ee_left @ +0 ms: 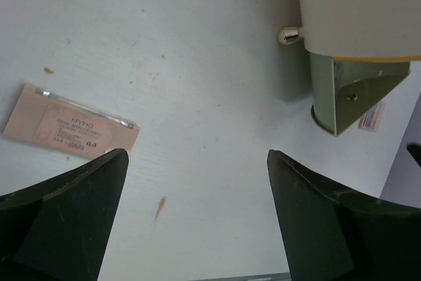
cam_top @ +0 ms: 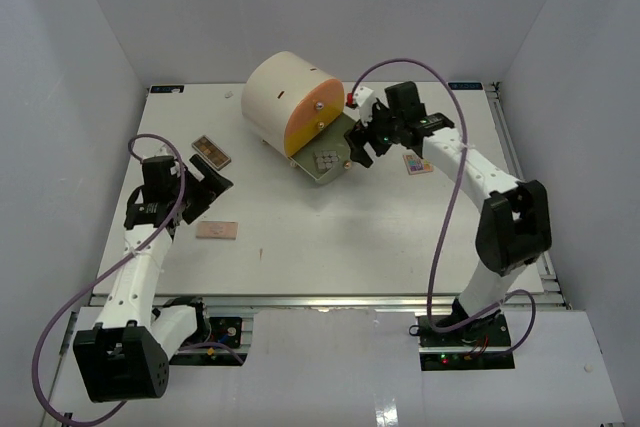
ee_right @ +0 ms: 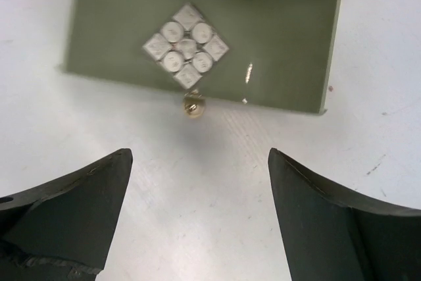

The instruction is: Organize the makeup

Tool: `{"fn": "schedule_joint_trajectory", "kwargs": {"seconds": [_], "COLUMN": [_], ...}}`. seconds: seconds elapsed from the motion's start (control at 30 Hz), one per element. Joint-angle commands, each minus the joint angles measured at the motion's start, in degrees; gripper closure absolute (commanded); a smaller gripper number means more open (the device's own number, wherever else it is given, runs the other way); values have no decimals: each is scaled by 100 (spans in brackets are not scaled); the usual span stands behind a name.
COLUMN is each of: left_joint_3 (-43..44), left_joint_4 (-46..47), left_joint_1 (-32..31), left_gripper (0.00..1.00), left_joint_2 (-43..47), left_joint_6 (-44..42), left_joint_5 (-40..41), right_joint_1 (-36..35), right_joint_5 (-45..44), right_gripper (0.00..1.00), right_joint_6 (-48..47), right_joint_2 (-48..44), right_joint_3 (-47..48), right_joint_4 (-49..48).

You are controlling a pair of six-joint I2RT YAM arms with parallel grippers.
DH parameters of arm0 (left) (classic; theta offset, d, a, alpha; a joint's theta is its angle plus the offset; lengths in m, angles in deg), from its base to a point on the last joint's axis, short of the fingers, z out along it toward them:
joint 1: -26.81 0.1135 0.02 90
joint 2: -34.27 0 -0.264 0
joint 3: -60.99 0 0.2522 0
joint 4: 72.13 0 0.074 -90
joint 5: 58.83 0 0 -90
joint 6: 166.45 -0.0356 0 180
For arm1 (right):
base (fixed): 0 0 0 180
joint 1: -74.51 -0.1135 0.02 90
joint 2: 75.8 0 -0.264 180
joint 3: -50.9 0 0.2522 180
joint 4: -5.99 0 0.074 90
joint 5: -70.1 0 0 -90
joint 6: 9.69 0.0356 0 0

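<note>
Right wrist view: square palette lies in open green drawer; right hand wide open, empty.
</note>
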Motion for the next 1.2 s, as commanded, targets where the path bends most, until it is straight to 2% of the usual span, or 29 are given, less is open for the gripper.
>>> {"fn": "schedule_joint_trajectory", "kwargs": {"seconds": [0.0,0.17,0.3,0.5,0.83,0.93,1.07,1.17], "left_joint_3": [347,200,87,181,588,784,1039,1111], "left_joint_4": [-1361,-1804,-1666,-1334,-988,-1127,-1342,-1456], "left_joint_1": [-48,-184,-203,-240,-246,-246,-239,-246], "left_gripper": [2,10,10,10,14,22,38,42], "left_joint_2": [-40,-858,-1439,-2108,-3259,-3783,-4226,-4470], "left_joint_6": [1062,1498,1820,2247,2295,2199,2072,2019], "left_joint_5": [755,1142,1421,1480,1638,1645,1601,1547], "right_joint_1": [655,875,919,931,945,945,954,954], "right_joint_5": [2434,2731,2761,2896,2872,2865,2838,2850], "right_gripper": [10,10,10,10,10,10,10,10], "right_joint_6": [-148,-113,-113,-107,-166,-181,-192,-192], "right_joint_2": [-1135,-1806,-1959,-2034,-2019,-2047,-2052,-2060], "right_joint_3": [-590,-1324,-1590,-1689,-1724,-1724,-1733,-1733], "right_joint_4": [-172,-428,-469,-461,-435,-435,-444,-444]}}
